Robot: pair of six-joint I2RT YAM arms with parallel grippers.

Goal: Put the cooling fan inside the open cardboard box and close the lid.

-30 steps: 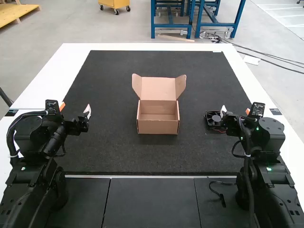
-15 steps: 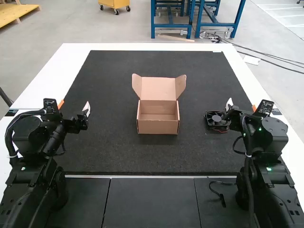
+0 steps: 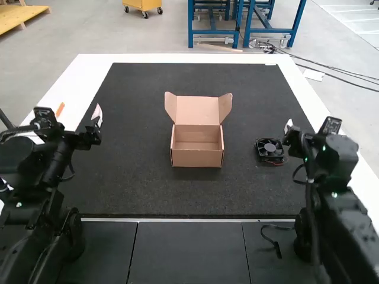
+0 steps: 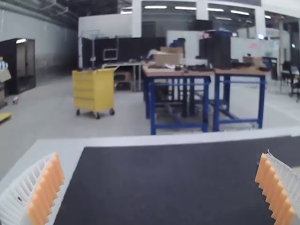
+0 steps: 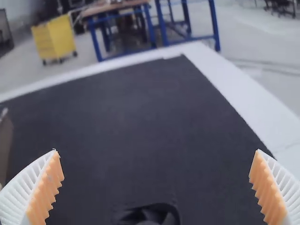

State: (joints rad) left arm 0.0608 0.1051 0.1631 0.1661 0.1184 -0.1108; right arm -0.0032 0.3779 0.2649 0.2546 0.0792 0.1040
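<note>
An open cardboard box (image 3: 196, 139) stands in the middle of the black mat (image 3: 148, 89), its lid and side flaps up at the back. A small black cooling fan (image 3: 270, 149) lies flat on the mat to the box's right; its top edge (image 5: 147, 216) shows in the right wrist view. My right gripper (image 3: 288, 131) hangs just right of the fan, open, its white ribbed fingers (image 5: 42, 187) wide apart with nothing between them. Over the mat's left edge my left gripper (image 3: 95, 121) is raised and open, its fingers (image 4: 42, 192) spread over bare mat.
The mat covers most of the white table (image 3: 65, 89). A wide strip of bare mat lies around the box on all sides. Dark panels (image 3: 189, 251) run along the table's front edge between the two arm bases.
Both arms have lifted and swung outward. The left gripper has moved up and to the left; the right gripper has risen and drawn slightly away from the fan. Box and fan have not moved.
</note>
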